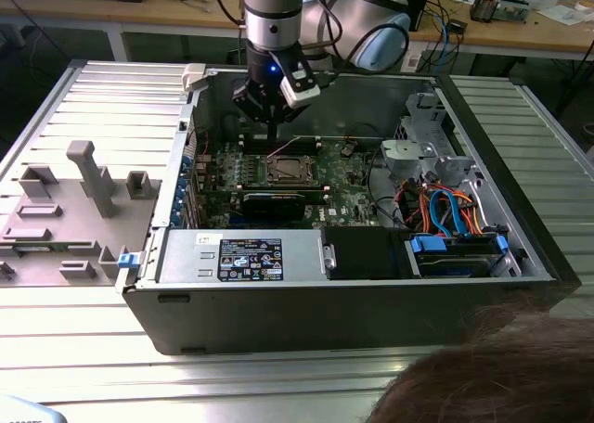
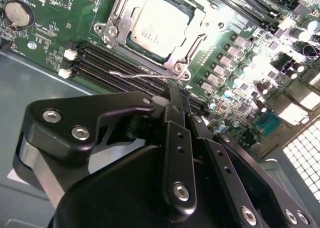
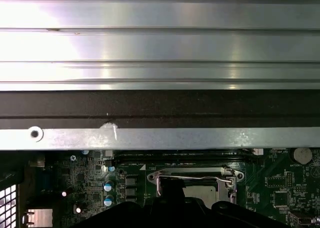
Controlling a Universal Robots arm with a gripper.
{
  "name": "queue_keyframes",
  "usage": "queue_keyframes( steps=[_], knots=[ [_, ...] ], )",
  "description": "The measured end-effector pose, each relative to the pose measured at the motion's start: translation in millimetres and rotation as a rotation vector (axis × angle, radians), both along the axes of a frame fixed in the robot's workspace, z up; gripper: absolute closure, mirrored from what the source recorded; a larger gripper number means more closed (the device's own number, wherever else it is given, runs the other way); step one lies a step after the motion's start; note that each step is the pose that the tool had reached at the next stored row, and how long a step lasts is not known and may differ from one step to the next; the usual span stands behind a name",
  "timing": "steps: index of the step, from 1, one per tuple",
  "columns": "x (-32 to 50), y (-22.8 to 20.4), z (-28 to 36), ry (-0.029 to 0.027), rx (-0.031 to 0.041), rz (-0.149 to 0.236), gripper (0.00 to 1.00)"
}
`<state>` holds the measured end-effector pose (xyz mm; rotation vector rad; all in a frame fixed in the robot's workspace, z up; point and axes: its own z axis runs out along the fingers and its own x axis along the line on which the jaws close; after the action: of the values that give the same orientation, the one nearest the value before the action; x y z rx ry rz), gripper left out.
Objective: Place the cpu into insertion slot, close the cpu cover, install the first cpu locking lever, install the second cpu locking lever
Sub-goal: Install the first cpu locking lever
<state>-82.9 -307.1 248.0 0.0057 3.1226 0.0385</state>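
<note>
- Gripper (image 2: 180,100) hangs inside the open computer case (image 1: 371,298), just above the motherboard (image 2: 240,53); fingers pressed together, gripping nothing.
- Cpu (image 2: 157,20) sits in the socket.
- Cpu cover (image 2: 197,25) lies down flat around it.
- One thin locking lever (image 2: 145,74) slants up from the socket, near the fingertips.

The cpu (image 2: 159,24), a flat square chip with a pale silvery top, lies level in its socket on the green motherboard (image 2: 45,33), near the board's middle. The cpu cover (image 2: 202,30), a thin silvery frame with a square window, is folded down flat around the chip. A thin wire locking lever (image 2: 142,74) slants up from one corner of the socket.
</note>
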Motion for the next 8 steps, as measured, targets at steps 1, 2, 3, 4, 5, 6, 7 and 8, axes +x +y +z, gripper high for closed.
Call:
queue_keyframes(
  steps=[1, 2, 3, 4, 5, 6, 7, 8],
  knots=[
    [0.8, 0.0, -1.6, -0.0001, 0.0004, 0.000, 0.89],
    [1.1, 0.0, -2.8, 0.0000, 0.0004, 0.000, 0.89],
    [1.2, 0.0, -3.1, 0.0000, 0.0003, 0.000, 0.89],
    [1.3, 0.0, -3.3, 0.0000, 0.0003, 0.000, 0.89],
    [1.3, 0.0, -3.5, 0.0001, 0.0003, 0.000, 0.89],
    [1.3, 0.0, -3.8, 0.0000, 0.0003, 0.000, 0.89],
    [1.4, 0.0, -4.2, 0.0000, 0.0003, 0.000, 0.89],
    [1.5, 0.0, -4.6, 0.0000, 0.0003, 0.000, 0.89]
  ],
)
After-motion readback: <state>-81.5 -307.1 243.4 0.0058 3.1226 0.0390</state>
